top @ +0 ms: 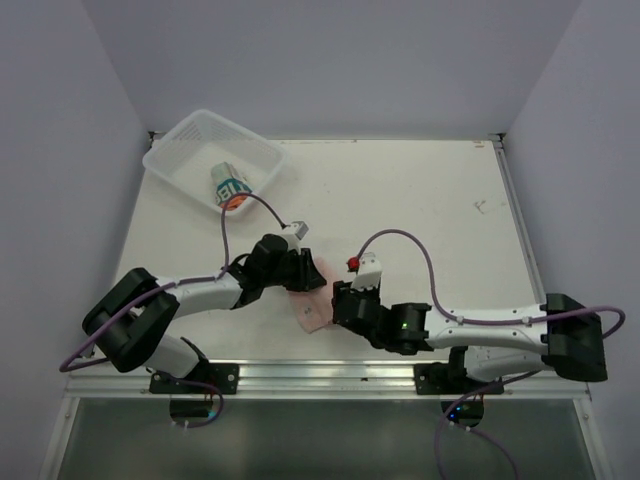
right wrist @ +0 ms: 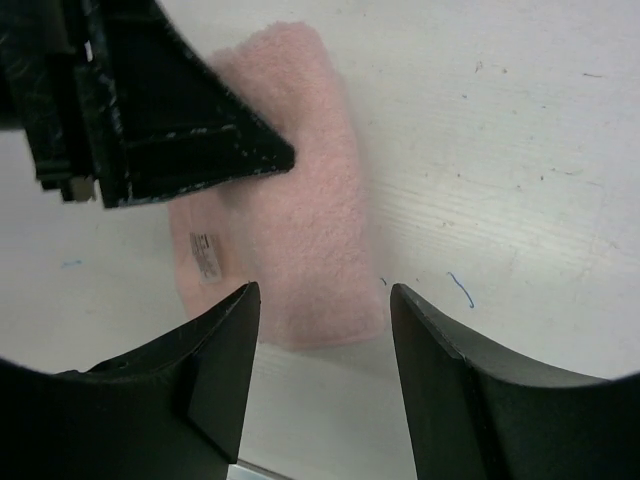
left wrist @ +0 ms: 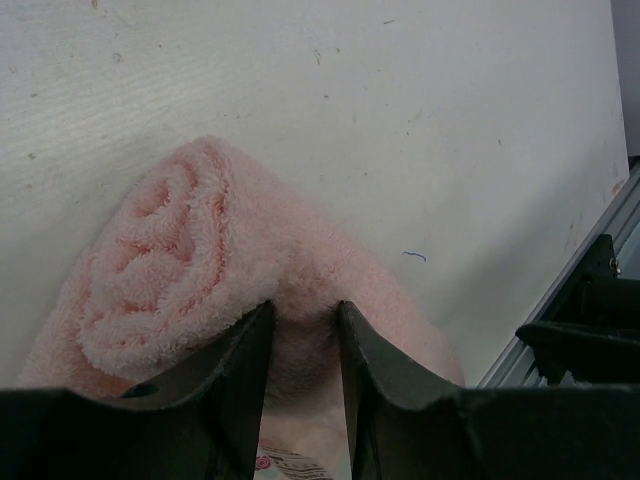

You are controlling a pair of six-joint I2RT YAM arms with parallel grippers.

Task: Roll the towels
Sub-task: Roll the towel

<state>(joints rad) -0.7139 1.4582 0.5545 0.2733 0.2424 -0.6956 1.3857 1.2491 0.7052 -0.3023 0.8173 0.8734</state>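
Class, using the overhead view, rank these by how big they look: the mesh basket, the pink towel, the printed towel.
1. mesh basket, clearly largest.
2. pink towel and printed towel look about alike; the pink one is partly hidden, so they stay unranked.

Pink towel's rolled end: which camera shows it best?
Left wrist: the pink towel spiral shows at the left of the frame, pinched in the left claw. Right wrist shows only its side and flat tail; top external shows just a small pink patch.

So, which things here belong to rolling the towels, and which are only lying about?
For the job:
pale pink fluffy towel
white-and-teal lettered towel, rolled

Just lying about:
white mesh plastic basket, holding that lettered towel
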